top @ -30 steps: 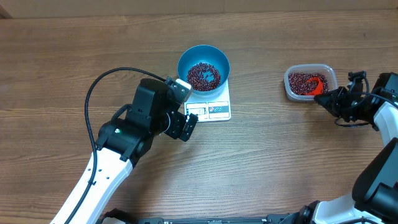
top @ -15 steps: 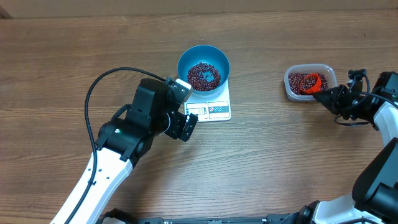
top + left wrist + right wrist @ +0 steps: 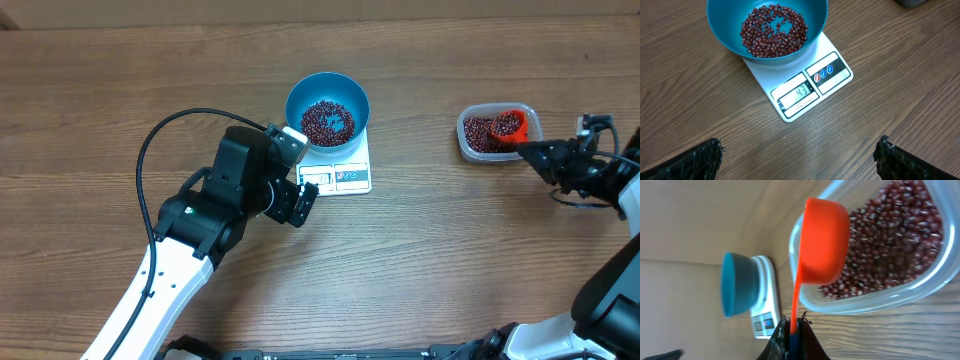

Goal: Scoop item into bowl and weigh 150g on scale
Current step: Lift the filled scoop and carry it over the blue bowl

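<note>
Just left of the scale [image 3: 345, 172] in the overhead view, the left gripper [image 3: 797, 150] hovers with jaws spread wide, empty; on the scale sits the blue bowl [image 3: 300, 95], holding a heap of beans [image 3: 328, 121]; well right of the scale stands a clear container [image 3: 467, 142] of more beans; over it the right gripper [image 3: 545, 157] clamps the handle of an orange scoop [image 3: 508, 126], beans inside.
</note>
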### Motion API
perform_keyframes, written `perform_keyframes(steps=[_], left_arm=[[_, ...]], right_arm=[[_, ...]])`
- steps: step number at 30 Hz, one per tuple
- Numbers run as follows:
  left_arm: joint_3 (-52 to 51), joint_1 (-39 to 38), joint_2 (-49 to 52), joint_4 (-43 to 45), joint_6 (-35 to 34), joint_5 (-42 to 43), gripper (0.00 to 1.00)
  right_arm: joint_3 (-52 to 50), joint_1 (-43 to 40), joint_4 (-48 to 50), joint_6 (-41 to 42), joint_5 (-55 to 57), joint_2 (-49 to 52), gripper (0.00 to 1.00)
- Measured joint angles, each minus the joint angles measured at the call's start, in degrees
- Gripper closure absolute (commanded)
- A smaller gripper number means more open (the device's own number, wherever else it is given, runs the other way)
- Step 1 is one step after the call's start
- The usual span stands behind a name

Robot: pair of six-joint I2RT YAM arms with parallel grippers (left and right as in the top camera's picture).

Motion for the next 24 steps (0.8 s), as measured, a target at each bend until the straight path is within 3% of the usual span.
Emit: perform_keyframes(steps=[16, 24], left_arm=[[0.00, 0.00, 0.00, 0.00, 0.00, 0.00, 0.01], [0.00, 0.00, 0.00, -0.02, 0.00, 0.00, 0.01]], right_arm=[[0.00, 0.15, -1.14, -2.49, -13.22, 0.00, 0.96], [0.00, 4.61, -1.29, -2.67, -14.78, 0.00, 0.96]])
